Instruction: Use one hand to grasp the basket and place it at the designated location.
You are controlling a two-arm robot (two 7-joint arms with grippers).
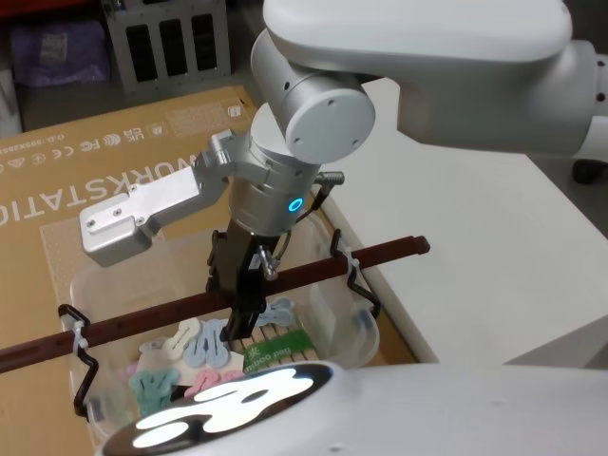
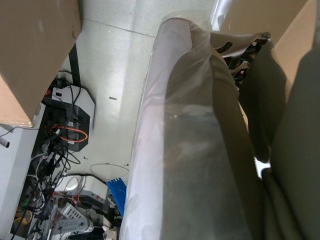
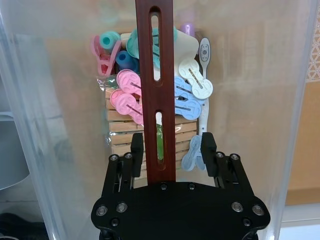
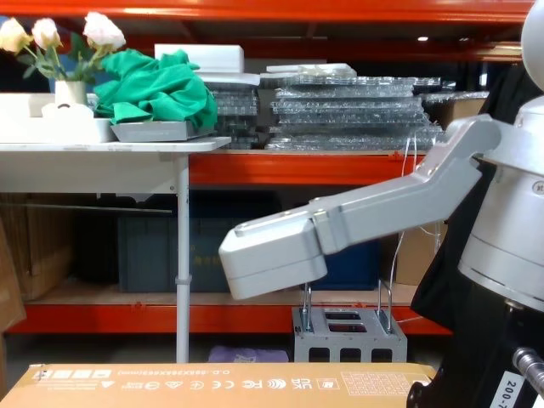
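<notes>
The basket (image 1: 334, 306) (image 3: 30, 125), a clear plastic tub, is sitting on top of a brown cardboard box (image 1: 95, 171) (image 4: 212, 374), just beside the edge of a white table (image 1: 475, 247) on the robot's right. A dark brown slotted handle (image 1: 313, 271) (image 3: 155, 60) is spanning the tub from side to side, running out past both walls, and black wire brackets (image 1: 353, 275) are carrying it at each end. Inside the tub, pastel plastic clothes pegs (image 1: 204, 347) (image 3: 192, 85) in pink, blue, teal and cream are lying in a loose heap over a pack of wooden pegs (image 1: 271, 337) (image 3: 122, 130).

The right gripper (image 1: 242, 318) (image 3: 172, 145) is pointing straight down over the middle of the tub and straddling the handle. In the right wrist view its two black fingers (image 3: 208, 147) are standing moderately apart, one on each side of the bar: one is lying right along the bar's edge, while the other is leaving a clear gap, through which the pegs below are showing. The jaws are not clamping the bar and are holding nothing. The fingertips are reaching below the level of the handle, just above the pegs.

The right arm (image 1: 418, 57) (image 4: 340, 225), light grey and boxy, is reaching in from the robot's right, over the table's edge, and bending down to the basket. In the chest view one of its segments is crossing in front of orange storage shelving.
</notes>
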